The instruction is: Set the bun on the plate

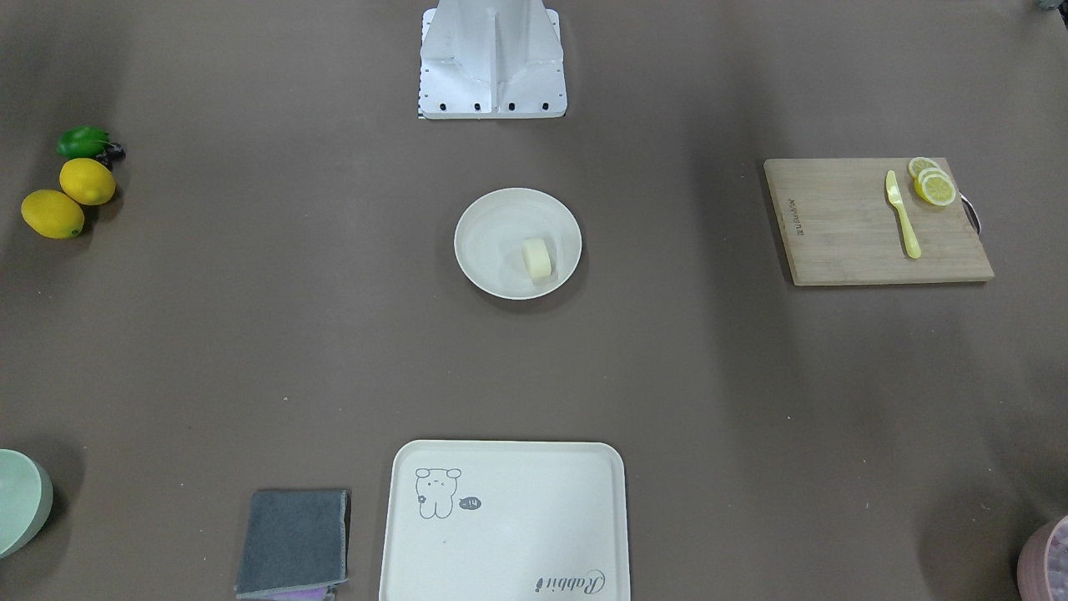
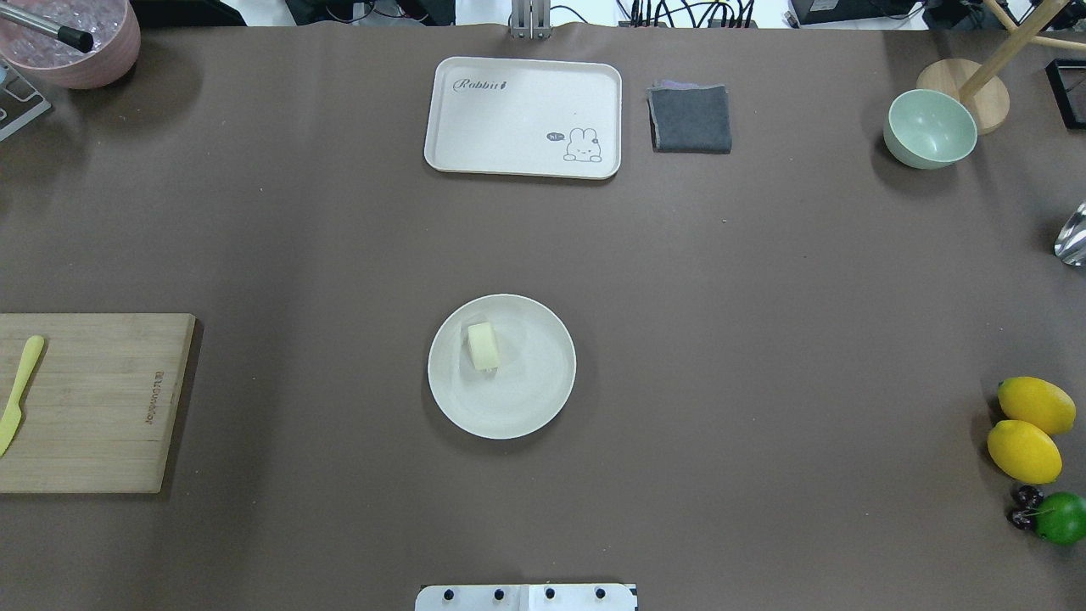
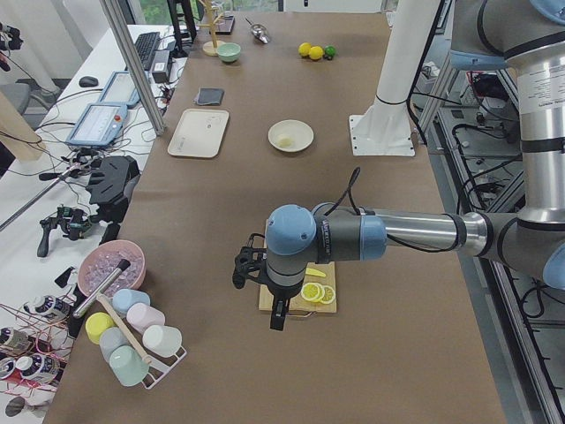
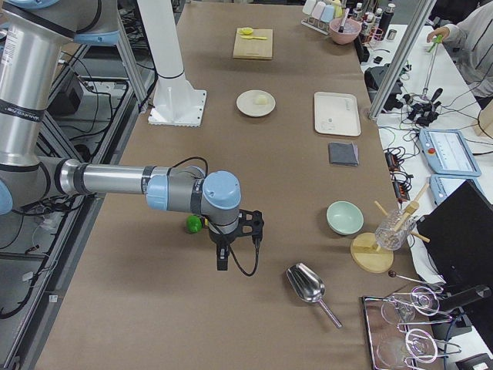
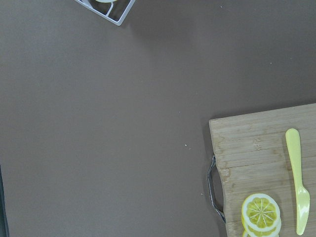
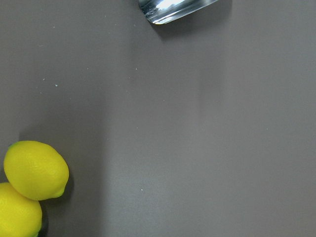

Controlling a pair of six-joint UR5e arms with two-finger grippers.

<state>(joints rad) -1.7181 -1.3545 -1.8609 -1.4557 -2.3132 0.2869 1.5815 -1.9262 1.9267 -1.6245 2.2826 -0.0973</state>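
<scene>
The pale cream bun [image 1: 538,257] lies on the round off-white plate [image 1: 492,225] at the table's middle, a little off the plate's centre. From overhead the bun [image 2: 483,345] sits in the upper left part of the plate [image 2: 526,390]. No gripper is near it. My left gripper [image 3: 277,316] hangs over the wooden cutting board at the table's left end, seen only from the side, so I cannot tell its state. My right gripper [image 4: 222,262] hangs near the lemons at the other end, and I cannot tell its state either.
A cutting board [image 2: 93,399] holds a yellow knife [image 1: 903,215] and lemon slices [image 1: 933,184]. A cream tray [image 2: 523,114], a grey cloth [image 2: 691,119] and a green bowl [image 2: 929,129] line the far side. Two lemons [image 2: 1025,428] and a lime [image 2: 1060,518] lie at the right; a metal scoop [image 4: 306,287] is nearby.
</scene>
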